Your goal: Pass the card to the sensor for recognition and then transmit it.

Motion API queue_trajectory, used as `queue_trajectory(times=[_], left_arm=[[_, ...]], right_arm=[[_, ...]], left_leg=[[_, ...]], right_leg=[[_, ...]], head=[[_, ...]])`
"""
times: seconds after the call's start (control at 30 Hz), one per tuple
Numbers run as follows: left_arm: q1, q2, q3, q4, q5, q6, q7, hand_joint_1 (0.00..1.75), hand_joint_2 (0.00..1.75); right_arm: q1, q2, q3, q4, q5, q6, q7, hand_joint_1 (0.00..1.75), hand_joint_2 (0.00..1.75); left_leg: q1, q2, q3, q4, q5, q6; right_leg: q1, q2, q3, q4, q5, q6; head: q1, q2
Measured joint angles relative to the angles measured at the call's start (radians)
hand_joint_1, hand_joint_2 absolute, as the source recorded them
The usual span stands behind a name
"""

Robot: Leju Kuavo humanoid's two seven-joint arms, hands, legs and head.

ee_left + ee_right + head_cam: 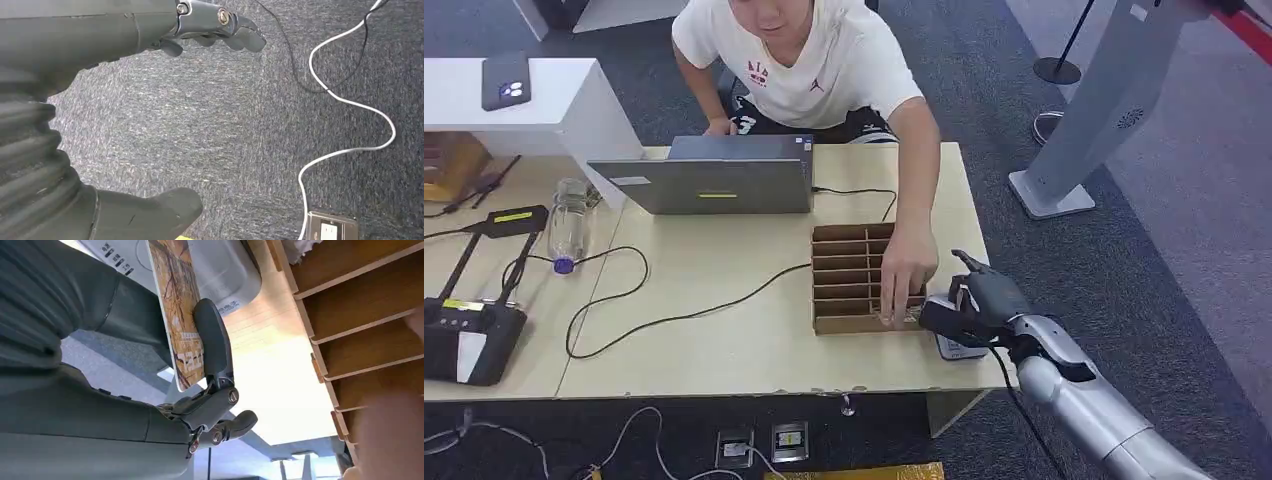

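Right hand (977, 300) — at the desk's (724, 340) right front corner, holding the card (177, 310) on edge, pinched between a dark finger (212, 340) and the grey thumb. Card: patterned orange-brown face, white border, standing just over the sensor (220, 270), a white rounded unit with printed labels that lies on the desk by the hand; whether card and sensor touch cannot be told. Rack (849, 270): brown, slotted, just left of the sensor; its compartments run across the right wrist view. Person (814, 60): white shirt, seated behind the desk, one hand (907, 275) reaching down onto the rack's near right corner, close to the robot's fingers. Laptop (714, 180): grey, open, at the desk's far edge, a black cable (684, 315) trailing across the top. Bottle (567, 225): clear, lying on its side at the left. Left hand (210, 25) — hanging over grey carpet (200, 125), fingers loosely apart, holding nothing; a white cord (350, 105) snakes across the floor to a floor socket (330, 230).
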Motion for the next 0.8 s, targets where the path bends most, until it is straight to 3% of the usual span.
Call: queue_trajectory(times=[0.6, 0.8], left_arm=[[-0.001, 0.000, 0.000, 0.000, -0.006, -0.001, 0.000, 0.00, 1.75], [-0.001, 0.000, 0.000, 0.000, -0.006, 0.000, -0.001, 0.00, 1.75]], right_arm=[[-0.002, -0.006, -0.007, 0.000, -0.006, -0.012, 0.010, 1.75, 1.75], [-0.058, -0.034, -0.050, 0.000, -0.009, -0.010, 0.000, 1.75, 1.75]], left_leg=[[0.000, 0.000, 0.000, 0.000, 0.000, 0.000], [0.000, 0.001, 0.000, 0.000, 0.000, 0.000]], right_leg=[[0.000, 0.001, 0.000, 0.000, 0.000, 0.000], [0.000, 0.001, 0.000, 0.000, 0.000, 0.000]], head=[[0.000, 0.000], [0.000, 0.000]])
